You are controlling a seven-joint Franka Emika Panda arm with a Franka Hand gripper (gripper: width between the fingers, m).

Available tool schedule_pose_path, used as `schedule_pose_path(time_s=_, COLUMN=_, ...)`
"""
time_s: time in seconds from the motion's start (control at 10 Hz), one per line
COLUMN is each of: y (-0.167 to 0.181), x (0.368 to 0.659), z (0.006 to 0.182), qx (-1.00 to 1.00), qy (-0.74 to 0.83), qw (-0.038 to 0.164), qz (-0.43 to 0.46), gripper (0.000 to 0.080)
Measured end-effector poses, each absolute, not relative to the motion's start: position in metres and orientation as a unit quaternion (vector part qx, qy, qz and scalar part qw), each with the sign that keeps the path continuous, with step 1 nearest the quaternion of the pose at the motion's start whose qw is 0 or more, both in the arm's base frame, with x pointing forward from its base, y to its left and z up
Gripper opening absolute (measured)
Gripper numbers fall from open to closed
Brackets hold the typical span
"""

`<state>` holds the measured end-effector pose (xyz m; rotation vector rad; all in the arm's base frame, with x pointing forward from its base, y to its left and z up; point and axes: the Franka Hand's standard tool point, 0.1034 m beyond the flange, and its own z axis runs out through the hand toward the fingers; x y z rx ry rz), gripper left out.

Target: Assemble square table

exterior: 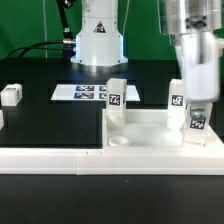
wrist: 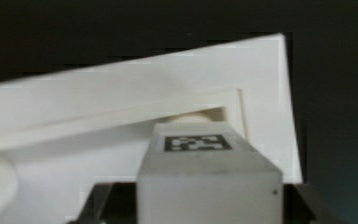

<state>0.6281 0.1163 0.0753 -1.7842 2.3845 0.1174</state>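
Observation:
The square table's white tray-like top [exterior: 150, 128] lies on the black table. One tagged white leg [exterior: 115, 93] stands upright at its far corner towards the exterior view's left. A second leg [exterior: 177, 99] stands near the far corner towards the right. My gripper [exterior: 196, 104] hangs over the top's right side, shut on a third leg [exterior: 197, 122] held upright with its lower end at the top's surface. In the wrist view this leg [wrist: 202, 165] fills the gap between the dark fingers [wrist: 105, 203] of my gripper [wrist: 208, 208], and the top [wrist: 123, 100] lies beneath it.
The marker board [exterior: 85, 92] lies behind the top, in front of the robot base [exterior: 98, 40]. A loose leg [exterior: 11, 94] sits at the exterior view's left. The long white L-shaped rail [exterior: 60, 158] runs along the front.

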Motion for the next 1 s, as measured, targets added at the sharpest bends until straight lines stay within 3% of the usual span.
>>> schedule_pose_path(time_s=0.1, y=0.114, x=0.629, z=0.075, qx=-0.530, qy=0.842, qw=0.091, qz=0.046, gripper=0.0294)
schedule_pose_path(time_s=0.3, y=0.114, x=0.628, z=0.073, qx=-0.570, qy=0.815, qw=0.091, qz=0.041, gripper=0.0294)
schedule_pose_path(time_s=0.4, y=0.112, x=0.629, z=0.073, qx=-0.667, qy=0.739, qw=0.094, qz=0.025, gripper=0.0464)
schedule_pose_path(time_s=0.5, y=0.119, x=0.627, z=0.073, qx=-0.751, qy=0.654, qw=0.085, qz=0.012, gripper=0.0589)
schedule_pose_path(time_s=1.0, y=0.121, x=0.625, z=0.071, qx=-0.884, qy=0.461, qw=0.078, qz=-0.003, gripper=0.0648)
